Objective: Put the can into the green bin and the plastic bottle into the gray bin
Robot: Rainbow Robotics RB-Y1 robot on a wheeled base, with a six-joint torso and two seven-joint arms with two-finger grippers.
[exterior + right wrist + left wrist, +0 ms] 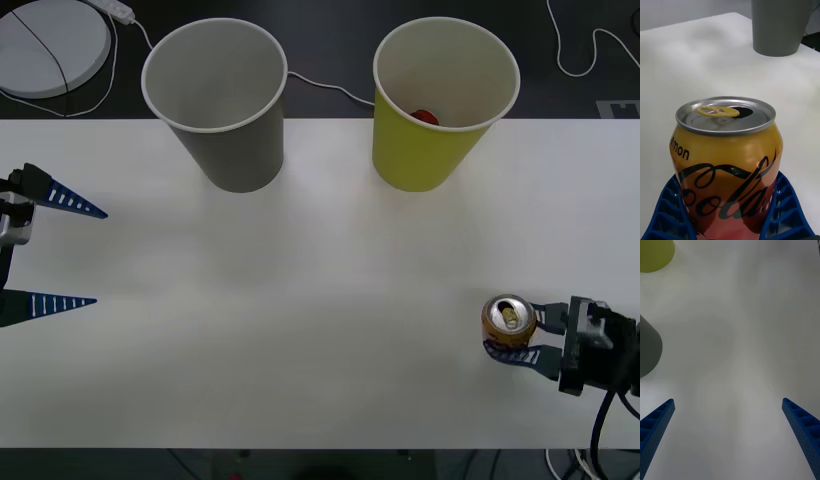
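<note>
Progress looks early-ish: right gripper (518,334) at 4 o'clock hugs the orange-gold aluminium cola can (508,320) snugly, big yellow-green paper-cup bin (443,100) at 1 o'clock awaits, left gripper (52,253) idles spread wide, holding nothing.

A lab-style test setup: a bare white table (320,330), loose white cables (585,60) on a dark floor (330,45) behind.
</note>
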